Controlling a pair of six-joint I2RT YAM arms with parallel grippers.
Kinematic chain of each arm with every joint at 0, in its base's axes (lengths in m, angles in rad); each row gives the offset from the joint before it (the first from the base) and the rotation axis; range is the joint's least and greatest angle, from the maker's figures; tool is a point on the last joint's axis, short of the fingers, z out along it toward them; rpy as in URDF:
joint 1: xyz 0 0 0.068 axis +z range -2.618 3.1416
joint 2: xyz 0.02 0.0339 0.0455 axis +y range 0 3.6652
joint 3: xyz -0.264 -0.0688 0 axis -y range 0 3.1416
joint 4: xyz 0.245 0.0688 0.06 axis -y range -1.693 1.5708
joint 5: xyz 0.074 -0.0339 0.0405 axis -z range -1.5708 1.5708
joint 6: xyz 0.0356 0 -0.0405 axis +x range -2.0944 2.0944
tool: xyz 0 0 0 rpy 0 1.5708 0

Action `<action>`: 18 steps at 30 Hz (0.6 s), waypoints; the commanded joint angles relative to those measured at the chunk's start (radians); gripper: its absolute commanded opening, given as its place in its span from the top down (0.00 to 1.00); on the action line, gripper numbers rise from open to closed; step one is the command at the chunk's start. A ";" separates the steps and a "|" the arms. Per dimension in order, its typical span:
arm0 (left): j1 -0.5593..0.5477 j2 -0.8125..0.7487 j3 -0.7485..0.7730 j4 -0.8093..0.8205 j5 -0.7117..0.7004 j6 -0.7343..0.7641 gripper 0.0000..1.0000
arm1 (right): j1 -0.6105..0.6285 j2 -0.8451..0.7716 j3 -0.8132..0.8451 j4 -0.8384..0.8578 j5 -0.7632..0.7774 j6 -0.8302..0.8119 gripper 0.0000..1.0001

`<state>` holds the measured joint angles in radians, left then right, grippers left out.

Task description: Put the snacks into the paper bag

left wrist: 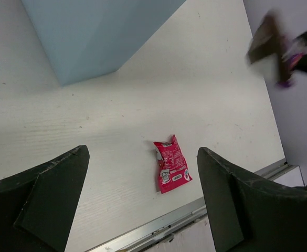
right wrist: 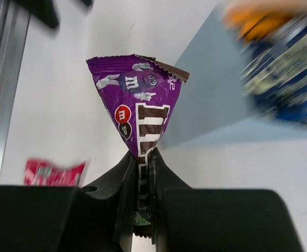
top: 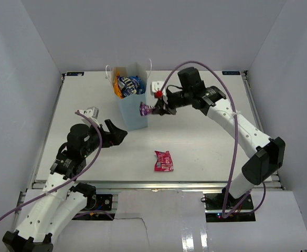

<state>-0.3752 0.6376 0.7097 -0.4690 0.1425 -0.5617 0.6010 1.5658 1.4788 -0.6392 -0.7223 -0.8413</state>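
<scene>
Right claw [top: 155, 109] pinches purple packet [top: 144, 108] beside paper bag [top: 133, 113]

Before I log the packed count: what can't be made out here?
- Top view: bag walls hide whatever lies under the orange packet and blue packet.
- Right wrist: those two are motion-blurred.
- Left wrist: purple packet blurred; bag cut off by top edge.

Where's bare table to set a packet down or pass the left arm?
Free: table between the pink packet and the right arm; also left of the paper bag toward the back corner. Crowded: the bag's right side, where the right gripper holds the purple packet.
</scene>
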 commanded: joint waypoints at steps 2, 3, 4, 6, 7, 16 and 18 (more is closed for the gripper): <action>-0.001 -0.003 -0.041 0.050 0.060 0.006 0.05 | 0.088 0.101 0.381 0.223 0.166 0.402 0.92; -0.001 -0.010 -0.049 0.050 0.062 0.011 0.05 | 0.115 0.135 0.435 0.243 0.225 0.445 0.92; -0.001 -0.016 -0.053 0.049 0.066 0.011 0.05 | 0.131 0.166 0.484 0.263 0.281 0.500 0.92; -0.001 -0.032 -0.065 0.041 0.065 0.013 0.05 | 0.164 0.250 0.573 0.326 0.538 0.547 0.92; -0.001 -0.050 -0.068 0.036 0.065 0.011 0.05 | 0.189 0.273 0.595 0.392 0.599 0.553 0.92; -0.001 -0.165 -0.110 0.006 0.062 -0.043 0.05 | 0.198 0.548 0.804 0.621 0.842 0.392 0.92; -0.001 -0.180 -0.111 -0.002 0.062 -0.046 0.05 | 0.198 0.565 0.798 0.688 0.876 0.351 0.91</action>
<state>-0.3752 0.4706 0.6117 -0.4568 0.1921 -0.5907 0.8043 2.1490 2.2230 -0.1242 0.0265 -0.4294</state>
